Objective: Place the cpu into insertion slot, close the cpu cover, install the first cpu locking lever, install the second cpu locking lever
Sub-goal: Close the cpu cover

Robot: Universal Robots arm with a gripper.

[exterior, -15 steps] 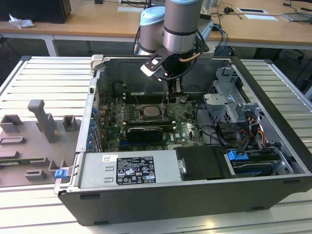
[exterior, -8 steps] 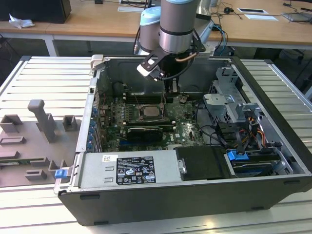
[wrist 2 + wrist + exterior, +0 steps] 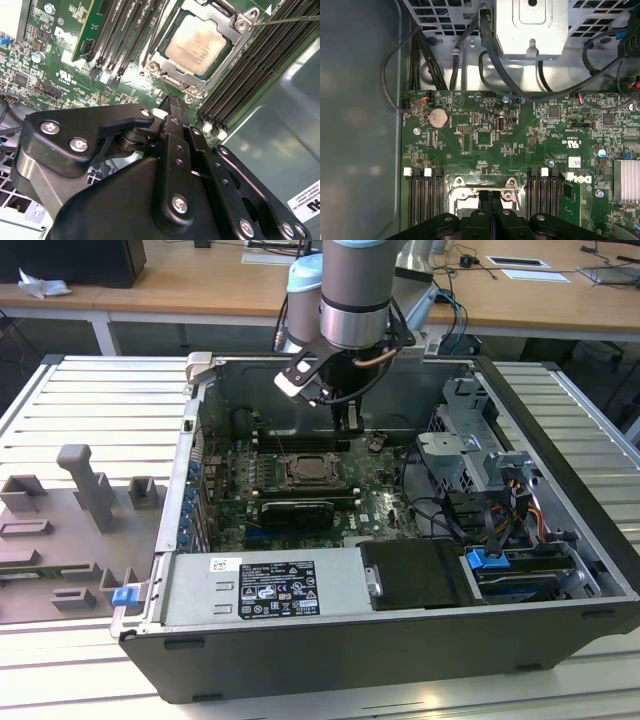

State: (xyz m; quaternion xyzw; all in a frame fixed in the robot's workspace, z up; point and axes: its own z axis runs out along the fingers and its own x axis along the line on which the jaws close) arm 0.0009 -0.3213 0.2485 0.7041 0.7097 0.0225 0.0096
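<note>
Face up, the cpu lies flat inside the insertion slot. It is square, so it has no long axis; its edges run in line with the memory slots that flank it on two sides. The cpu cover is folded down flat over it, and the pale metal face shows through the cut-out middle. A thin metal rod leads away from one corner of the cover, out over the memory slots. In the exterior view the slot sits near the middle of the motherboard, which lies flat in the opened computer case.

The gripper has its two black fingers pressed together with nothing between them. Its tip is just beside one edge of the cover; whether it touches cannot be told. In the exterior view it hangs over the board at the slot's right-hand edge.

Further out, a green memory module stands in one of the slots, and a coin cell sits on the board. A grey fixture lies on the table at the exterior view's left.
</note>
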